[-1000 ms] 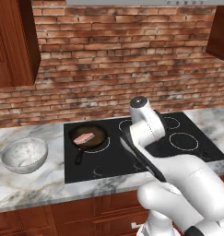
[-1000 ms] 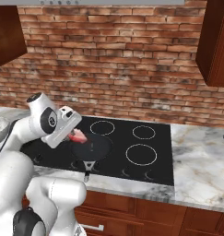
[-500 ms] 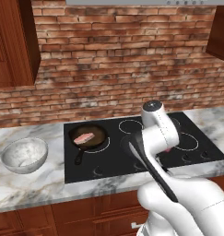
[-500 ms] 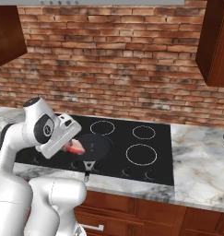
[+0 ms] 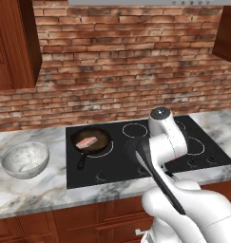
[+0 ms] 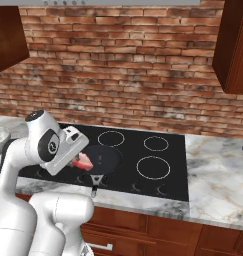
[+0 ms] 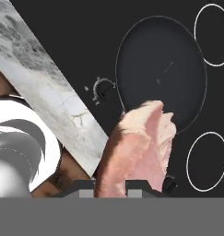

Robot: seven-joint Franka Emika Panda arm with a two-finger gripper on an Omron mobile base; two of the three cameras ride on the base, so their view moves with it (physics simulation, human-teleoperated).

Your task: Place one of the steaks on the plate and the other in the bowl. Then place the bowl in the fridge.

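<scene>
My gripper (image 7: pixel 111 188) is shut on a pink marbled steak (image 7: pixel 138 145), which hangs from it above an empty black frying pan (image 7: pixel 159 69) on the cooktop. From the right base camera the held steak (image 6: pixel 83 161) shows at the gripper (image 6: pixel 79 159), over that pan (image 6: pixel 104 159). Another steak (image 5: pixel 86 141) lies in a second black pan (image 5: pixel 91 141) at the cooktop's left rear. The whitish speckled bowl (image 5: pixel 25 159) stands empty on the marble counter, left of the cooktop. The plate's edge just shows at the left edge of the left base view; the fridge is out of view.
The black cooktop (image 5: pixel 202 154) has free burners to the right. Marble counter (image 5: pixel 36 190) runs along both sides, with a brick wall behind and wooden cabinets (image 5: pixel 14 42) overhead. The empty pan's handle (image 6: pixel 95 180) points toward the counter's front edge.
The arm has swung and the hand has come down and back toward the front of the cooktop, with the steak still in the grip. The other steak, pans and bowl stay put.
</scene>
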